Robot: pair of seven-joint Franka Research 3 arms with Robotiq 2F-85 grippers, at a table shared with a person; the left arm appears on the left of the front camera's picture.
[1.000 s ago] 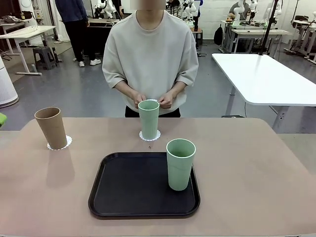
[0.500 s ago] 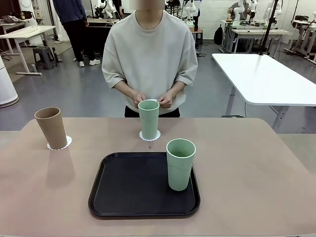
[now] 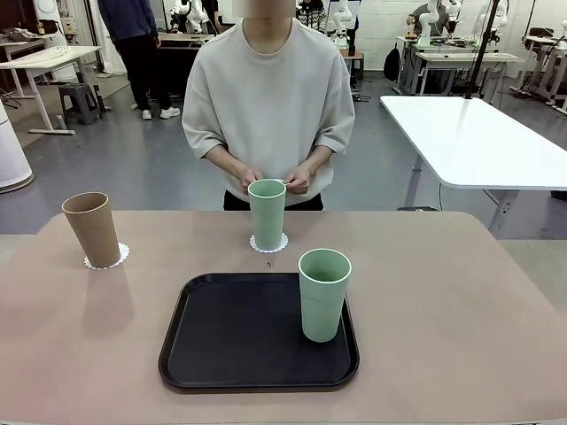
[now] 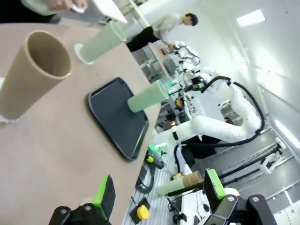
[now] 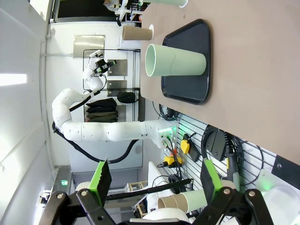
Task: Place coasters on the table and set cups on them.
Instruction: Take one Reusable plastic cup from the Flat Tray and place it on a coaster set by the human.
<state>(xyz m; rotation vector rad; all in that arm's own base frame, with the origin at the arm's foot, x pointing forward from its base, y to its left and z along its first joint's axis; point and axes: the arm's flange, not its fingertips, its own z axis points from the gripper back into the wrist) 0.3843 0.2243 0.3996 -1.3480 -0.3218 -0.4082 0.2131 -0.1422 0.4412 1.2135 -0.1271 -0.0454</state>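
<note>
Front view: two cups (image 3: 91, 228) stand on coasters (image 3: 122, 255); the last cup (image 3: 323, 297) waits on the tray (image 3: 221, 345), likely needing a coaster first. The left gripper (image 4: 159, 190) and right gripper (image 5: 155, 177) gape empty.

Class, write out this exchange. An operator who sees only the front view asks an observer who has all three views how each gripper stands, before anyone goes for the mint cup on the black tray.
Operator: From the front view, the mint cup stands upright on the tray. Is the left gripper holding anything?
Observer: No. The left gripper is open, with nothing between its fingers.
Operator: And the right one?
Observer: The right gripper is open and empty too. Its camera looks into that cup's mouth.
</note>
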